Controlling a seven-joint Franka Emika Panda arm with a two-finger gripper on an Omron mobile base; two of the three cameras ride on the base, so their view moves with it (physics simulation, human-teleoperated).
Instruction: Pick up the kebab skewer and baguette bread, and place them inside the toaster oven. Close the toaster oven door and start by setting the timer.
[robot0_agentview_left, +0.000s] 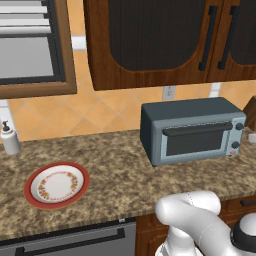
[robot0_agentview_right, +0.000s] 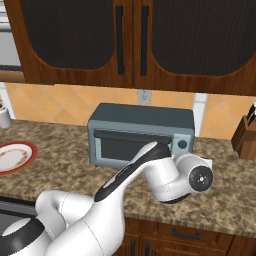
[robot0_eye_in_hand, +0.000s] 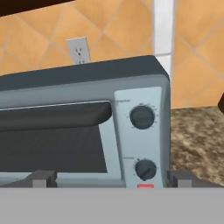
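Note:
The blue-grey toaster oven (robot0_agentview_left: 192, 131) (robot0_agentview_right: 140, 134) (robot0_eye_in_hand: 87, 87) stands on the granite counter against the tiled wall. Its door (robot0_eye_in_hand: 52, 148) is shut, and the dark bar handle (robot0_eye_in_hand: 52, 116) runs across the top of the glass. Two dark knobs (robot0_eye_in_hand: 142, 117) (robot0_eye_in_hand: 145, 169) sit one above the other on its right panel. My gripper (robot0_eye_in_hand: 111, 180) faces the oven's right front from close by, jaws spread wide and open with nothing between them. The kebab skewer and the baguette bread are out of view.
A red-rimmed plate (robot0_agentview_left: 56, 185) (robot0_agentview_right: 15, 156) lies bare on the counter to the left. A soap dispenser (robot0_agentview_left: 9, 139) stands at the far left, a knife block (robot0_agentview_right: 246, 135) at the far right. Dark wooden cabinets (robot0_agentview_right: 130, 40) hang above the oven.

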